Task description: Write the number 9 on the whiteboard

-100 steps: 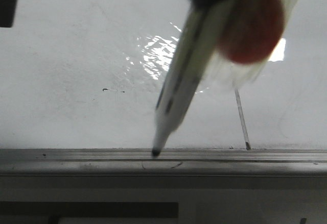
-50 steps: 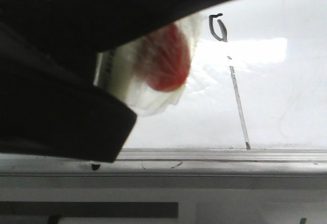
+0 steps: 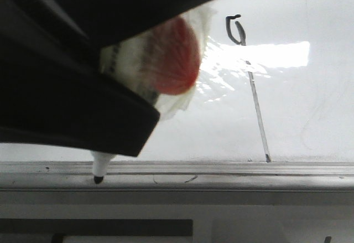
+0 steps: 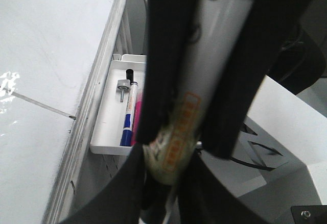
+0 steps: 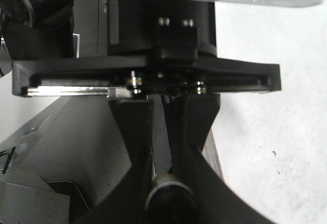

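The number 9 (image 3: 237,30) is on the whiteboard (image 3: 310,115) at upper right: a small black loop with a long thin tail slanting down to the grey ledge (image 3: 249,171). My left gripper (image 4: 168,180) is shut on a white marker (image 4: 207,76). In the front view it is a large black mass (image 3: 66,99) at upper left. The marker's black tip (image 3: 98,179) is in the air in front of the ledge, well left of the 9. A red blob in clear wrap (image 3: 176,60) sits on the marker. My right gripper (image 5: 166,193) is shut on a dark round-ended thing (image 5: 168,201) beside the board.
A white tray (image 4: 104,132) hangs below the board's edge, holding a blue marker (image 4: 127,127), a pink one and a small grey piece. Bright glare (image 3: 265,55) lies across the board. Dark frames and cables stand beyond the tray.
My left gripper has moved left and closer to the camera with the marker. Its tip has shifted left in front of the ledge. The loop of the 9 is now uncovered.
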`<action>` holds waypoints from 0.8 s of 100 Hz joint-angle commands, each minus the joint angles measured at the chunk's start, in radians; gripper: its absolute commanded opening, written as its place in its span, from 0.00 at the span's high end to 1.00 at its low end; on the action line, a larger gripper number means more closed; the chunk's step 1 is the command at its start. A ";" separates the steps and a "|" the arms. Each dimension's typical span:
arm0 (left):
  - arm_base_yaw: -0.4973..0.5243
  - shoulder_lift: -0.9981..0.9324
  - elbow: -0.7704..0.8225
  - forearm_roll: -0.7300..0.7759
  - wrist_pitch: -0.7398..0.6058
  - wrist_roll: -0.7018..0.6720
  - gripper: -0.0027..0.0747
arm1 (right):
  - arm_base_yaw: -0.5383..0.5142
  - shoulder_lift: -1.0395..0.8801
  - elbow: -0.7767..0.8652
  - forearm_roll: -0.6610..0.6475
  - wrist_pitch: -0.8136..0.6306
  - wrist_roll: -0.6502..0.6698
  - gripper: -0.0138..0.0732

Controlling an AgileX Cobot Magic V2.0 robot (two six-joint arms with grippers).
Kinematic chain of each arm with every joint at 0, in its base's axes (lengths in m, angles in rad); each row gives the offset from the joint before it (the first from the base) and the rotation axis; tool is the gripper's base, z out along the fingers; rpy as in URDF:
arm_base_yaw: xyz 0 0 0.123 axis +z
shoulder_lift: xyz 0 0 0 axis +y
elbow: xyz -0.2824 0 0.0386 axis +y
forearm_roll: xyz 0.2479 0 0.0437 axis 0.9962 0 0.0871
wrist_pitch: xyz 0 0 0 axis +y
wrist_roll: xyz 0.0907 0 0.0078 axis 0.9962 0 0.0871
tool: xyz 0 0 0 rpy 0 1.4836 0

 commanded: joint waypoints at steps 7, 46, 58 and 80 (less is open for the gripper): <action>-0.003 -0.012 -0.033 -0.117 0.008 -0.057 0.99 | 0.001 -0.004 -0.035 0.000 -0.149 -0.016 0.78; 0.048 -0.012 -0.027 -0.115 -0.008 -0.057 0.99 | -0.094 -0.172 -0.035 -0.025 -0.238 -0.016 0.18; 0.052 -0.012 -0.027 -0.117 -0.041 -0.095 0.99 | -0.137 -0.277 -0.035 0.000 -0.269 -0.014 0.39; 0.052 -0.010 -0.027 -0.117 -0.339 -0.403 0.99 | -0.182 -0.371 -0.035 0.059 -0.119 -0.002 0.91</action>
